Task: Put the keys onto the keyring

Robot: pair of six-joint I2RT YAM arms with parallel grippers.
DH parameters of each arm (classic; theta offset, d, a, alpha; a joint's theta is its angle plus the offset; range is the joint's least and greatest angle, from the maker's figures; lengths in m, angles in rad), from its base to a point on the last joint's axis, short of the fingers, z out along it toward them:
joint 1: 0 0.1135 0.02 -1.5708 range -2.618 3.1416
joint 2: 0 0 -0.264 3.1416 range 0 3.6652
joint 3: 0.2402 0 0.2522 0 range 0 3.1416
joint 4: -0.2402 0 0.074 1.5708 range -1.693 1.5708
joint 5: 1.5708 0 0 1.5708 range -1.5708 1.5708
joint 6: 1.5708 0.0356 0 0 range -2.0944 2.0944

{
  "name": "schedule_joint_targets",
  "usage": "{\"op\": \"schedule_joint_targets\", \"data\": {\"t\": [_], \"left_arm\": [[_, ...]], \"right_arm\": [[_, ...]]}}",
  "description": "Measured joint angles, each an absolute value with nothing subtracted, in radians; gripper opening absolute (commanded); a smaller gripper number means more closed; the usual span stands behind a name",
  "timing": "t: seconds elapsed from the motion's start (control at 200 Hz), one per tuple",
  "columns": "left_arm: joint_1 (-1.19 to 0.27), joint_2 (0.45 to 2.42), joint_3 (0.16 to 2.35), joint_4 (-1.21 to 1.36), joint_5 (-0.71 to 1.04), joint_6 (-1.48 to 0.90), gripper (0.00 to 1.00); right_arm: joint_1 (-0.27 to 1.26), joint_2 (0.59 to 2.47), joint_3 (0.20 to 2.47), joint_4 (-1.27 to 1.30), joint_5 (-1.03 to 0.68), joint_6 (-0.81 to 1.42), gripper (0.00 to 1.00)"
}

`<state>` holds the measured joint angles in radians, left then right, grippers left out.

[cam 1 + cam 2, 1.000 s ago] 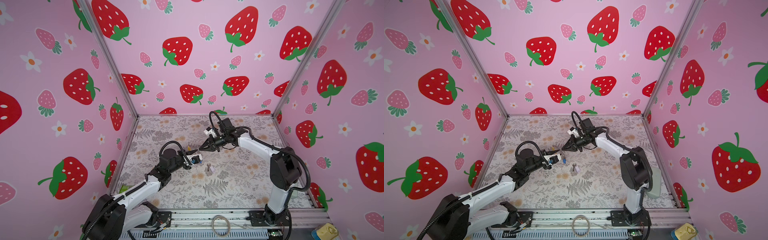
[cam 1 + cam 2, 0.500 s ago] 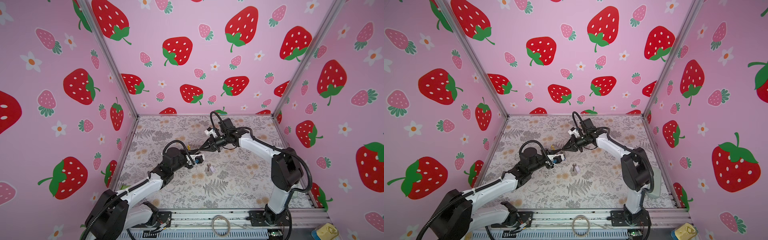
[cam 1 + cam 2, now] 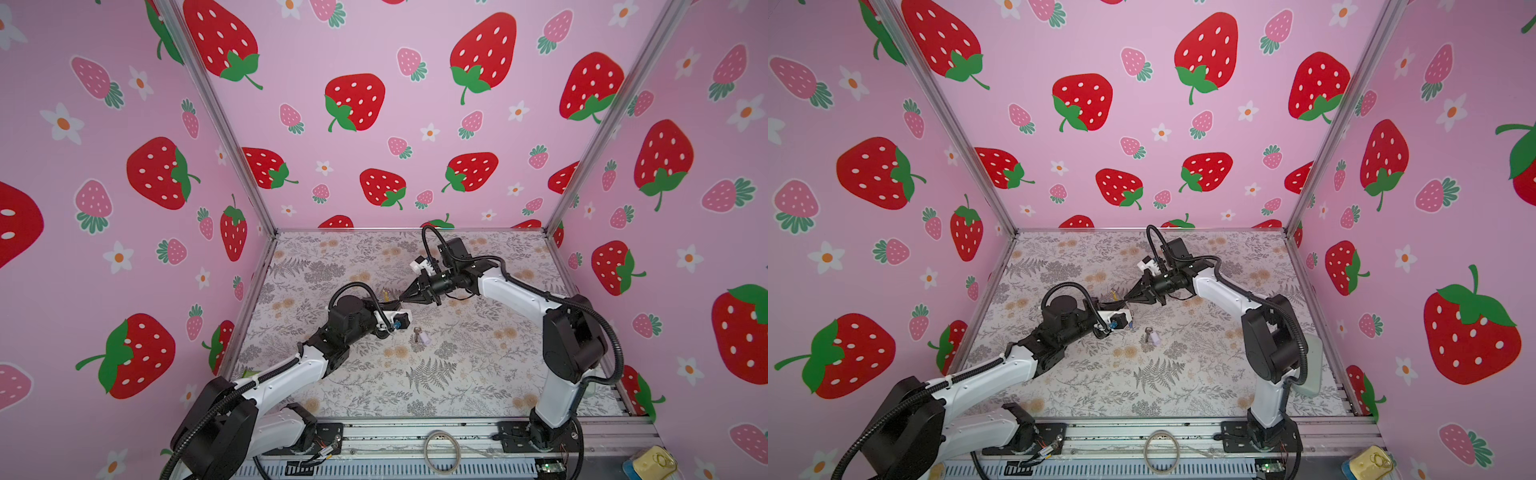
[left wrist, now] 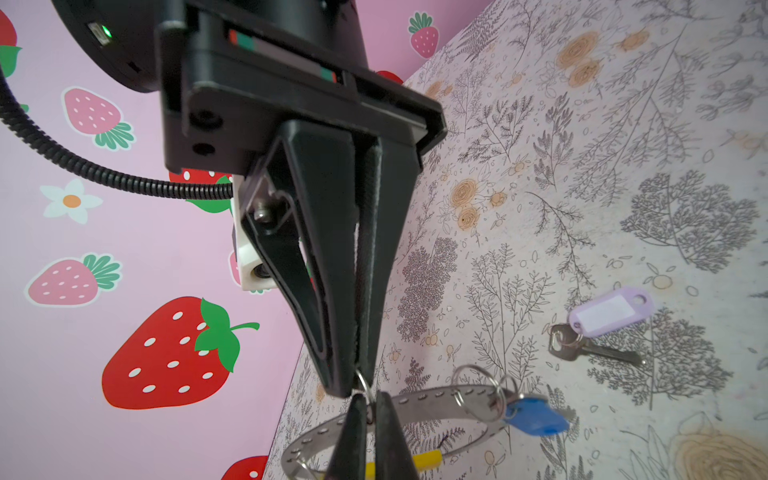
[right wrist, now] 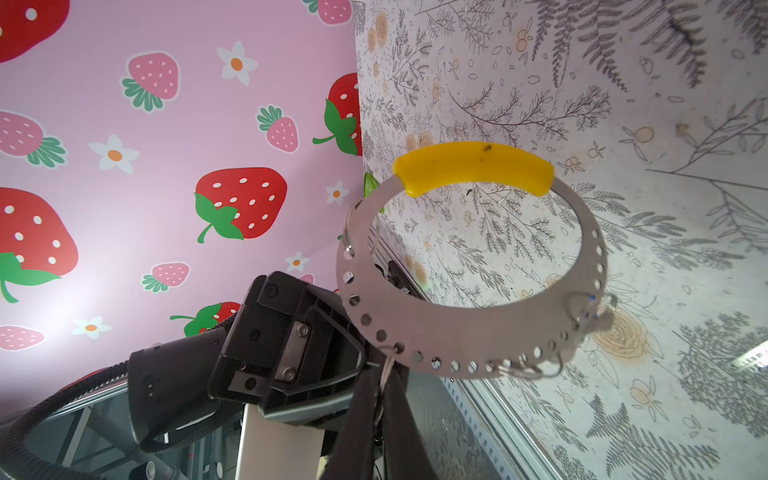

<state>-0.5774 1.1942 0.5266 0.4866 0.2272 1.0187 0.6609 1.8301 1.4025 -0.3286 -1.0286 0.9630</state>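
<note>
The keyring [image 5: 469, 345], a flat grey band with holes and a yellow section [image 5: 473, 166], hangs in the air between both arms. My right gripper [image 5: 384, 370] is shut on a small wire loop at the band's edge. My left gripper [image 4: 368, 401] meets it tip to tip and is shut on the same spot of the keyring [image 4: 436, 395]. The key with the blue tag [image 4: 534, 417] hangs from a loop on the band. The key with the lilac tag [image 4: 611, 311] lies flat on the table, also visible in both top views [image 3: 422, 336] [image 3: 1154, 337].
A plain pale hoop [image 3: 442, 451] lies on the metal rail in front of the table. A yellow object [image 3: 650, 463] sits at the front right corner outside the mat. Pink strawberry walls close in the left, back and right sides.
My left gripper has moved up to the right gripper's tip and closed its jaws there. The right arm has barely moved. The lilac-tagged key has stayed in place.
</note>
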Motion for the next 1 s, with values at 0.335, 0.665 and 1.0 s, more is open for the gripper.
{"op": "schedule_joint_targets", "data": {"t": [0.335, 0.665, 1.0], "left_arm": [[-0.578, 1.192, 0.529, 0.474, 0.224, 1.027, 0.0], [-0.542, 1.144, 0.559, 0.392, 0.32, 0.944, 0.0], [-0.477, 1.078, 0.594, 0.312, 0.491, 0.805, 0.0]], "right_arm": [[0.661, 1.827, 1.375, -0.299, -1.046, 0.988, 0.18], [0.649, 1.795, 1.354, -0.292, -1.062, 0.93, 0.35], [0.568, 1.679, 1.34, -0.22, -1.037, 0.79, 0.38]]}}
